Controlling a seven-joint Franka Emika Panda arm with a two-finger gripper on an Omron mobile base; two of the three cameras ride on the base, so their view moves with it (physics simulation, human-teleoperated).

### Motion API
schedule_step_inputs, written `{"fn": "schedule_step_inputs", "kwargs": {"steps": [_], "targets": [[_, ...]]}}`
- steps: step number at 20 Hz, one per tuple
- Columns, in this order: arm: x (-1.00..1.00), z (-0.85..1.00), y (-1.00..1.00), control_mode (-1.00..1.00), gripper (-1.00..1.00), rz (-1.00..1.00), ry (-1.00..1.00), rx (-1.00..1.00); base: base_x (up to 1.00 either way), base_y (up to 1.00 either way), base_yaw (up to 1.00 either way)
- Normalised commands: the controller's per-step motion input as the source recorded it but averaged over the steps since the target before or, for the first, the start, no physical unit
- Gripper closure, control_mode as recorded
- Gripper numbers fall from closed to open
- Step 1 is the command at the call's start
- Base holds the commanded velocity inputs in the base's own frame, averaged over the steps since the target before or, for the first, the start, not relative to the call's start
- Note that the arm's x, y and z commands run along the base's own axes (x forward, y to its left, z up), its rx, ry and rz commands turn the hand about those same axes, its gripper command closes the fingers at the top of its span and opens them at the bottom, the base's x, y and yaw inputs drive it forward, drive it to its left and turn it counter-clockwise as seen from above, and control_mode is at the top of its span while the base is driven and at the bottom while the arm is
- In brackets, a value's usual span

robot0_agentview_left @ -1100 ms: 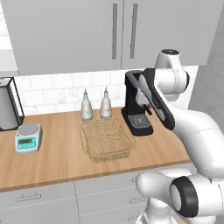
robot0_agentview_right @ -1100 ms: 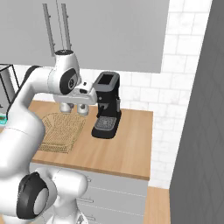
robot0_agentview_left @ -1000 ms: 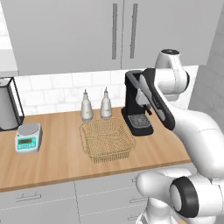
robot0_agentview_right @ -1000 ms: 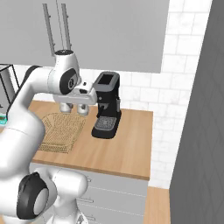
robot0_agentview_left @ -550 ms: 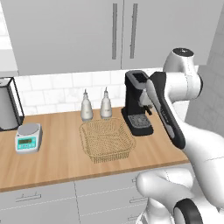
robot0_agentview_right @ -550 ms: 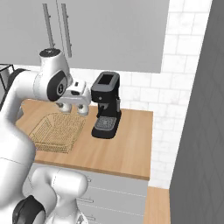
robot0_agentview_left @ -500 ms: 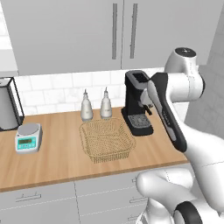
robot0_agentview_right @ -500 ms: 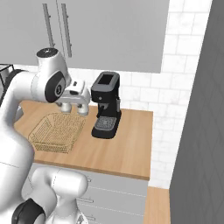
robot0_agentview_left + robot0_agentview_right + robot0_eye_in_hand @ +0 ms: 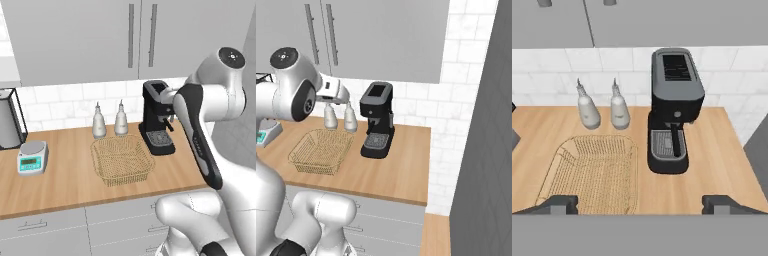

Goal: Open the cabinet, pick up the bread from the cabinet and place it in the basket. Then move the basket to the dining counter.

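1. Cabinet [image 9: 140, 40]: wall-mounted above the surface [image 9: 65, 185], doors closed; likely rigid, light to swing; take hold at a vertical bar handle [image 9: 153, 35]
2. Bread: presumably behind the doors
3. Basket [image 9: 121, 160]: empty, left of coffee machine [image 9: 157, 117]; probably light, springy mesh; grip a flared rim
4. Hand [image 9: 640, 204]: released, fingers wide, holding nothing

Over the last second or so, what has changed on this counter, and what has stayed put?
The arm has swung up and back from over the counter, so the basket shows more fully in the right base view. The tool's tips stand wide apart with nothing between them. The basket, the coffee machine, the two bottles and the scale have not moved, and the cabinet doors remain shut.
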Motion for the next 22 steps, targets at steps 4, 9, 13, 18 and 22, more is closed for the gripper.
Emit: {"fn": "schedule_step_inputs", "kwargs": {"steps": [4,9,13,18,22], "targets": [[0.17,0.75,0.24,-1.00,-1.00,0.00,-0.27,0.03,0.00,0.00,0.00],[0.20,0.82,0.10,-1.00,-1.00,0.00,-0.20,-0.01,0.00,0.00,0.00],[0.38,0.57,0.00,-1.00,-1.00,0.00,-0.13,0.00,0.00,0.00,0.00],[0.50,0.19,0.05,-1.00,-1.00,0.00,-0.02,0.00,0.00,0.00,0.00],[0.64,0.01,0.06,-1.00,-1.00,0.00,0.00,0.00,0.00,0.00,0.00]]}}
